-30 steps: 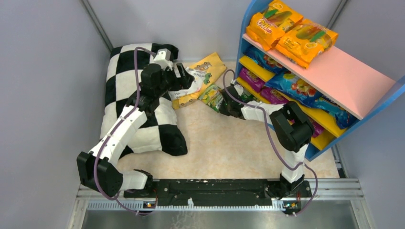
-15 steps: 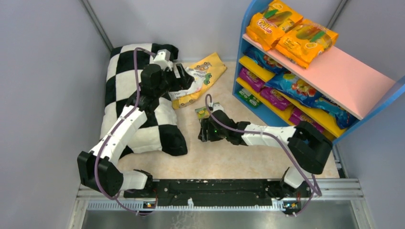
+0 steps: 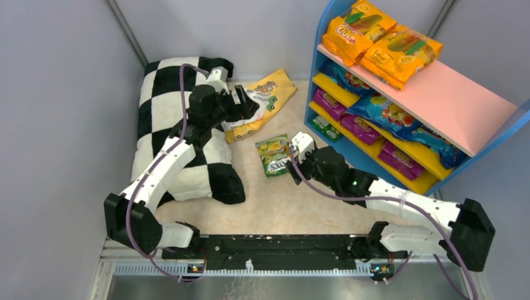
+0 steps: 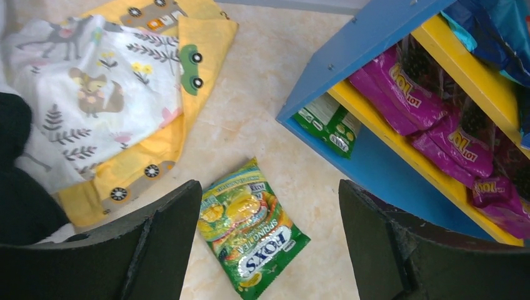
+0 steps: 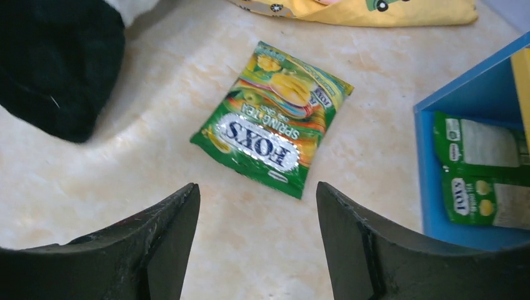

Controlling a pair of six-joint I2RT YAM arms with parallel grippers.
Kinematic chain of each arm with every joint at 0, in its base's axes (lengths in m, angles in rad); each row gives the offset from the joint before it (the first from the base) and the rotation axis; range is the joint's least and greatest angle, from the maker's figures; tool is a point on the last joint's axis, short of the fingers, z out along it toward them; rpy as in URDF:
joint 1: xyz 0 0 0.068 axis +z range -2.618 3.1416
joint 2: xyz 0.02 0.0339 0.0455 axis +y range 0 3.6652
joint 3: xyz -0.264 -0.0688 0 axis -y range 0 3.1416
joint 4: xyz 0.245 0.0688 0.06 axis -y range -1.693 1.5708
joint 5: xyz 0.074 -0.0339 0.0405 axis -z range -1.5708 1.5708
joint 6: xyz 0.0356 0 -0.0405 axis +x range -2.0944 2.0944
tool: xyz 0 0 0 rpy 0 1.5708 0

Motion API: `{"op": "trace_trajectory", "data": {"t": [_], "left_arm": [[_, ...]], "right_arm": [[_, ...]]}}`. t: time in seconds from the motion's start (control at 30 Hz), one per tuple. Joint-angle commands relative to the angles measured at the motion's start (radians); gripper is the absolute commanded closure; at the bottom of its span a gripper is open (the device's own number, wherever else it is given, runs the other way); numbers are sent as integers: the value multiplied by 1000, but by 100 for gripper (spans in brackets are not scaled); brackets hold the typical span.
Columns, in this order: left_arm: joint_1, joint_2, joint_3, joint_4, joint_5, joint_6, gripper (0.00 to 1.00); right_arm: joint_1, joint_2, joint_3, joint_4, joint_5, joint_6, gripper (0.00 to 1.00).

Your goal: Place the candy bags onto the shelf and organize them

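plain grey walls (image 3: 62, 94), beige marbled floor (image 3: 281, 206).

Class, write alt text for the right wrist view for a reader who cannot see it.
A green candy bag lies flat on the beige table, just beyond the open right claw. A black-and-white pillow fills the upper left corner, a yellow cloth edges the top, and at right the blue shelf holds a second green bag on its lowest level.
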Motion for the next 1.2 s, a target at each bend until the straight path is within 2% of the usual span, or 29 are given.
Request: {"op": "trace_trajectory", "data": {"t": [0.0,0.1,0.3,0.47,0.5,0.57,0.73,0.8,1.03,1.17], "left_arm": [[-88,34,7,7,-6,-15,13],[-131,37,-25,-18,55,-37,15],[-149,18,-257,-2,277,-77,23],[-262,66,-297,-102,146,2,25],[-274,81,-294,-133,127,-7,29],[-278,107,-302,-150,116,-42,31],[-277,97,-377,-67,87,-133,21],[-274,114,-390,-41,69,-163,20],[-269,221,-377,43,111,-225,32],[-263,265,-367,61,106,-230,38]], "right_arm": [[1,-125,-119,131,-8,-252,30],[1,-197,-194,184,44,-279,25],[0,-249,-270,217,70,-414,15],[-1,-219,-281,280,56,-441,14],[-2,-210,-283,293,46,-439,14],[-2,-194,-287,315,32,-431,14],[-3,-163,-316,365,37,-418,14],[-2,-154,-324,367,36,-426,15],[-5,-113,-319,353,19,-515,18],[-15,-31,-299,357,10,-554,19]]}}
